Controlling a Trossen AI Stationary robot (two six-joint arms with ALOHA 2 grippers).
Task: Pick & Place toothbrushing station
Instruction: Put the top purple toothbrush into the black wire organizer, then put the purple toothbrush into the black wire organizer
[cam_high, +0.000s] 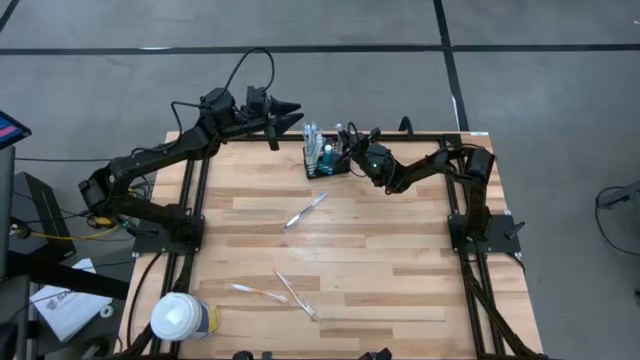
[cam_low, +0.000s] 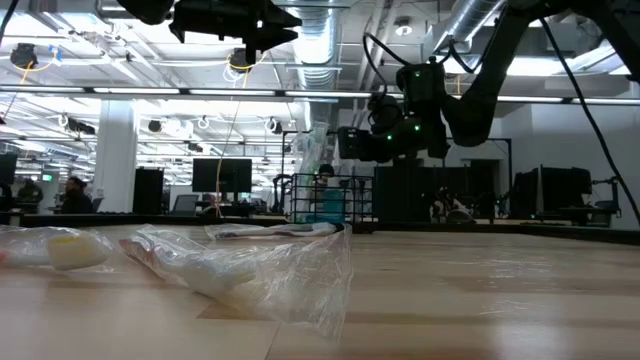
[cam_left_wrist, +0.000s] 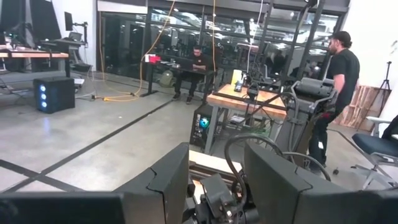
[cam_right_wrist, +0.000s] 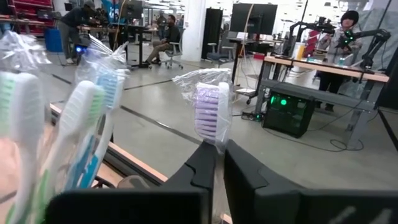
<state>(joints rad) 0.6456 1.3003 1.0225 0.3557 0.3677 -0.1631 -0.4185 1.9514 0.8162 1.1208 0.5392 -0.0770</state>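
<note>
Basket (cam_high: 326, 160) sits at the counter's (cam_high: 400, 290) far edge. Right pincer (cam_right_wrist: 217, 163) pinches a wrapped purple toothbrush (cam_right_wrist: 205, 112) just above it; next, lower and let go. Left pincer (cam_left_wrist: 214, 180) waits nearby, open and empty.

black wire-mesh basket (cam_high: 327, 163) upright at table's far edge, wrapped toothbrushes (cam_high: 313, 140) standing inside, bristles up.

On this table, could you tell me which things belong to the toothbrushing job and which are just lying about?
Job: wire-mesh basket; purple-bristled toothbrush clamped in right gripper; three wrapped toothbrushes loose on the table.
Lying about: white-lidded cup; papers off the table.
</note>
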